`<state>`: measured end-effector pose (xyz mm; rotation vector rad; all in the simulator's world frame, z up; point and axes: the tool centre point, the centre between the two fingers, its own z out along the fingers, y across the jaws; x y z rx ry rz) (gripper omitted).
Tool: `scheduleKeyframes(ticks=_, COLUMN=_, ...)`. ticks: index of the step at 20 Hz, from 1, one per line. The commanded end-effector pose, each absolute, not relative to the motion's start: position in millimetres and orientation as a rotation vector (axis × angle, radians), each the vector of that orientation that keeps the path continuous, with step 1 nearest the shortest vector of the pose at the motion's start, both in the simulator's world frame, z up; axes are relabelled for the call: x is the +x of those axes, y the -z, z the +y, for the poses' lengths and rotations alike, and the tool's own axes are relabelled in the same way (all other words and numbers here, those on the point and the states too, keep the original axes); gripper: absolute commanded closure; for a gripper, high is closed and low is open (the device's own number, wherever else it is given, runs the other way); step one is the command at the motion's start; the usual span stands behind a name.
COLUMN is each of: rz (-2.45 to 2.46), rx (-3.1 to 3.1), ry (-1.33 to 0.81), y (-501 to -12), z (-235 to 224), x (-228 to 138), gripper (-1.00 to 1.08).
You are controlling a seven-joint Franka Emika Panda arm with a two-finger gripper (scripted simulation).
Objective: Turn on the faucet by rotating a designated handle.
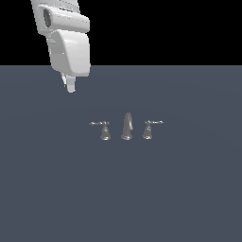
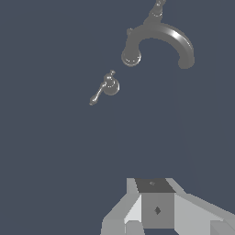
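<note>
The faucet (image 1: 126,126) is a small silvery set standing on the dark grey floor, with a tall curved spout in the middle. The handle (image 1: 104,129) stands at the exterior view's left of the spout, and its thin lever points left. The twin handle (image 1: 148,129) stands on the right, with its lever pointing right. My gripper (image 1: 71,87) hangs well above and to the left of the handle, far from it, shut and empty. The wrist view shows the handle (image 2: 109,86), the spout (image 2: 160,39), the twin (image 2: 156,10) and my gripper (image 2: 156,211), with no gap between its fingers.
The flat dark grey floor (image 1: 189,189) stretches all around the faucet. The white arm link (image 1: 66,33) comes down from the exterior view's upper left.
</note>
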<state>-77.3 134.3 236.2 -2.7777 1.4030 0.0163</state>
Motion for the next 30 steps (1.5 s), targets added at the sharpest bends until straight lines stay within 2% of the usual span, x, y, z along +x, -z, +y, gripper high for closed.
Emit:
scheduleKeyframes(ticks=1, rz=1.465, rx=-2.746, ry=-0.015, y=-224, z=136, x=-66, gripper=1.08)
scheduleKeyframes(ticks=22, rz=2.016, rx=-2.403, ry=0.0, y=-112, z=119, x=34, gripper=1.08)
scheduleKeyframes(ticks=30, rz=2.152, rx=-2.289, ry=0.002, y=-84, z=106, x=60, gripper=1.08)
